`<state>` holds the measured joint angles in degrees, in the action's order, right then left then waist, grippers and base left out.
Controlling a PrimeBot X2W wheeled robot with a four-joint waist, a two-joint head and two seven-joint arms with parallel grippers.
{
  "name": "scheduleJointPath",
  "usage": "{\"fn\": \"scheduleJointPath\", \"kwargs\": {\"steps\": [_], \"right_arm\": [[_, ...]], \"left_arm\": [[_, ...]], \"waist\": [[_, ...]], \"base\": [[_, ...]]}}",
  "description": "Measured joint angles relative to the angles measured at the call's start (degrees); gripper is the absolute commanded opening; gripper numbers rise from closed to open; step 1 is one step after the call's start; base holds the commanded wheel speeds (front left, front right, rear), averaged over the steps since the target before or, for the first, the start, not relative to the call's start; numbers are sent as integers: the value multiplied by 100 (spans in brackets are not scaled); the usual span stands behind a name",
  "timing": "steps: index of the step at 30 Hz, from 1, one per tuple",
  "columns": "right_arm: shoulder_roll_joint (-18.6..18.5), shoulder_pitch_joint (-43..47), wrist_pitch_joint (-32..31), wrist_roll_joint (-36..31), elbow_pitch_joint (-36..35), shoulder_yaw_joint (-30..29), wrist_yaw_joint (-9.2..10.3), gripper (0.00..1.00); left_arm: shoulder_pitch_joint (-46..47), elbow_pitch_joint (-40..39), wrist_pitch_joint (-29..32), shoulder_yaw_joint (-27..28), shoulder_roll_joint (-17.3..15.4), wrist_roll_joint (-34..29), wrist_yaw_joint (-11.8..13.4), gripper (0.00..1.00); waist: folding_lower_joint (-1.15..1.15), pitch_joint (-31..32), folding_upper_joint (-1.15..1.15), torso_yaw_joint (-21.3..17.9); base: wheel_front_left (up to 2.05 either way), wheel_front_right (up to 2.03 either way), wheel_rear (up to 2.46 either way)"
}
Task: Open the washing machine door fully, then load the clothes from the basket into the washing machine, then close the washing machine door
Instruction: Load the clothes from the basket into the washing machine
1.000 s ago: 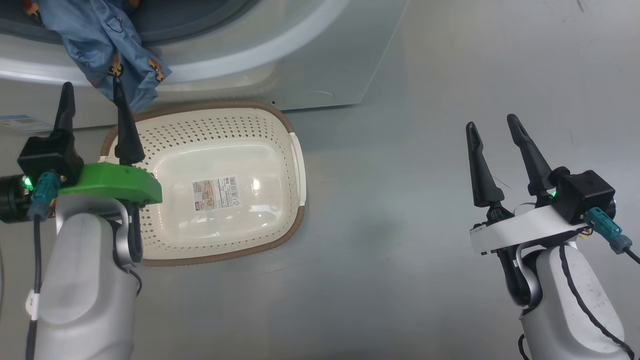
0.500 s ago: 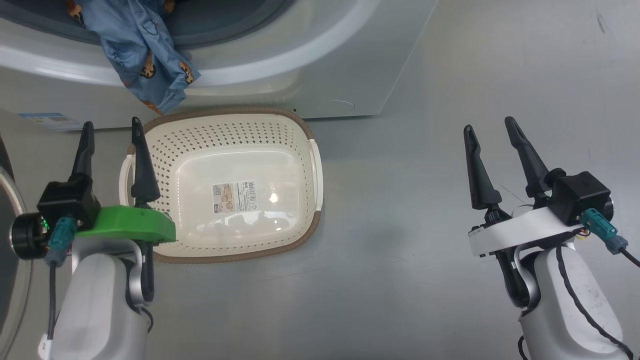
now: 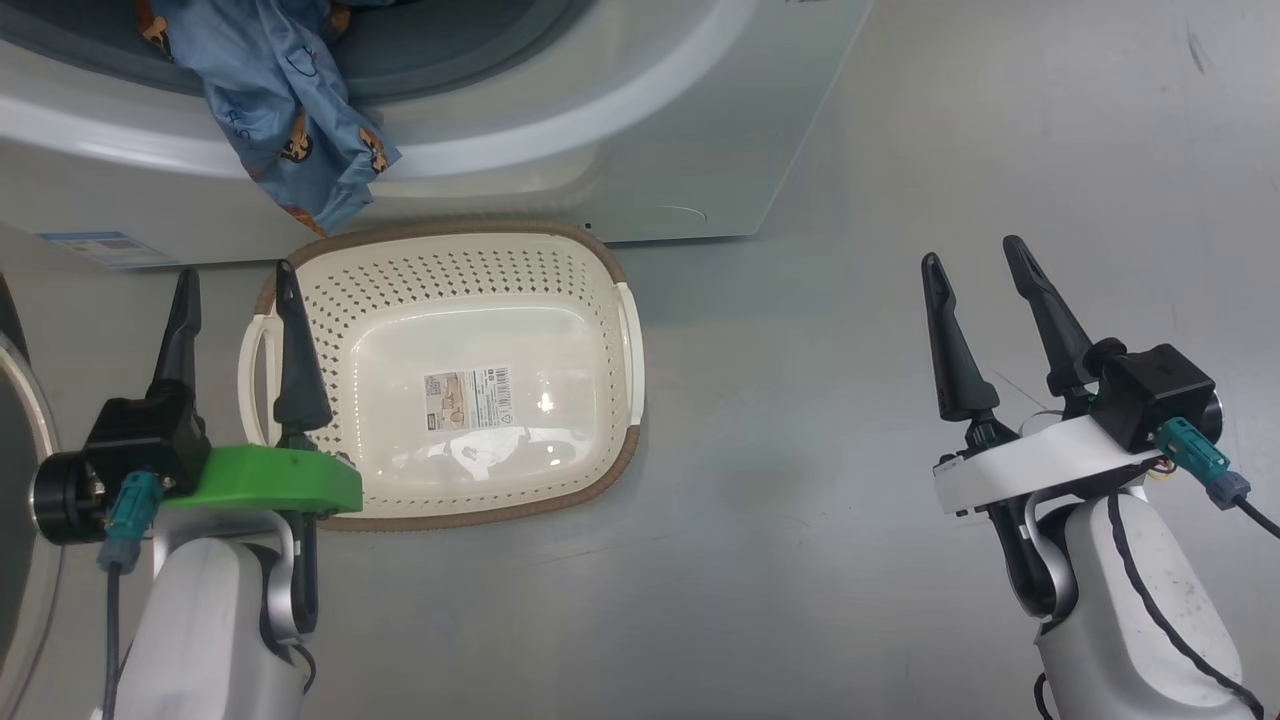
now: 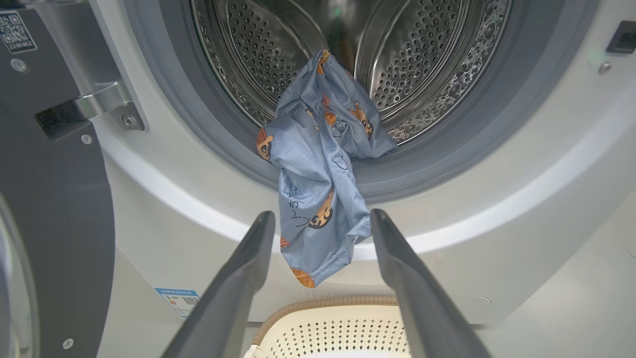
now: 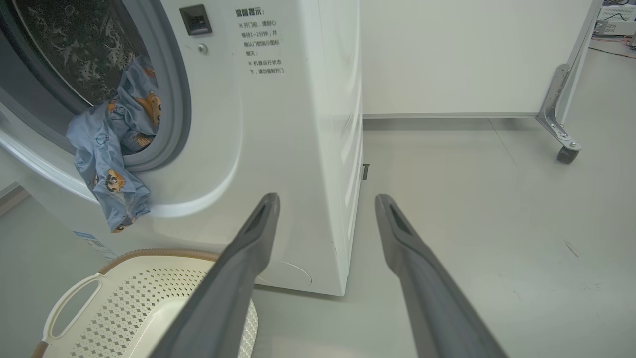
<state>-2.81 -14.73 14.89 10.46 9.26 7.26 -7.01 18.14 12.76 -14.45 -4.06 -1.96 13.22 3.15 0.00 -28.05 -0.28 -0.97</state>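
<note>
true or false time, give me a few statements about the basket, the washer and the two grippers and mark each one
1. The basket has nothing in it. True.
2. The garment lies wholly inside the drum. False: it hangs out over the gasket and down the washer's front.
3. The left gripper is shut on the garment. False: its fingers are spread and empty, below the garment.
4. The door is open. True.
5. The right gripper is open with nothing between its fingers. True.
</note>
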Motion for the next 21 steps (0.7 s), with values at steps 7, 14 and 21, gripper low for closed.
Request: {"fn": "scheduleJointPath", "kwargs": {"steps": [7, 14, 21], "right_arm": [[0, 0, 0, 0, 4, 29, 0, 100], [0, 0, 0, 0, 5, 48, -1, 100], [2, 0, 0, 0, 29, 166, -1, 100]], "left_arm": [[-80, -75, 0, -53, 0, 0, 18, 100], [-77, -58, 0, -65, 0, 0, 42, 100], [35, 186, 2, 92, -32, 54, 62, 100]], "waist": [[0, 5, 0, -57], [0, 1, 0, -139], [0, -8, 0, -256]], "base": [[0, 0, 0], [0, 0, 0], [0, 0, 0]]}}
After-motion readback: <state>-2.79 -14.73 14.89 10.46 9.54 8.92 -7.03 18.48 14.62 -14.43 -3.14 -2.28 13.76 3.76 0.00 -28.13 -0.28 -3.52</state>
